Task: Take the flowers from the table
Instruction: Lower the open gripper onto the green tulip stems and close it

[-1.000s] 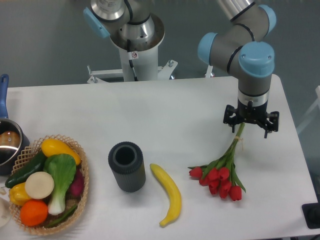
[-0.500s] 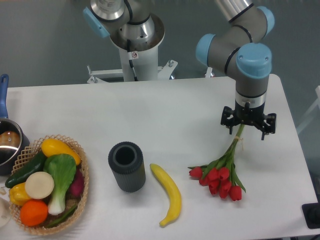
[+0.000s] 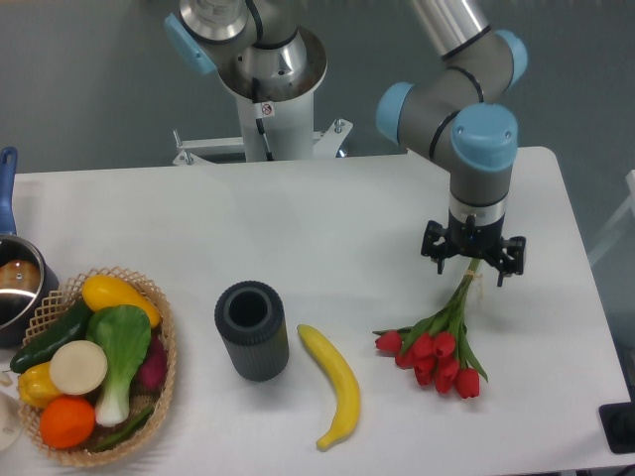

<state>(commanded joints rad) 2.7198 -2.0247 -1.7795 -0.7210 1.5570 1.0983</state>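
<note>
The flowers (image 3: 437,353), a bunch of red tulips with green stems, lie on the white table (image 3: 327,213) at the front right. The blooms point toward the front and the stems run up and back. My gripper (image 3: 473,258) points straight down over the upper ends of the stems. The fingers show below its black body: the jaws stand wide open and are not closed on the stems.
A yellow banana (image 3: 334,383) lies left of the flowers. A dark ribbed cylinder (image 3: 252,329) stands beside it. A wicker basket (image 3: 170,369) of vegetables is at the front left, with a pot (image 3: 14,286) behind it. The arm's base (image 3: 270,74) stands behind the table.
The gripper has moved left and slightly toward the front, along the stem ends. The flowers lie where they were.
</note>
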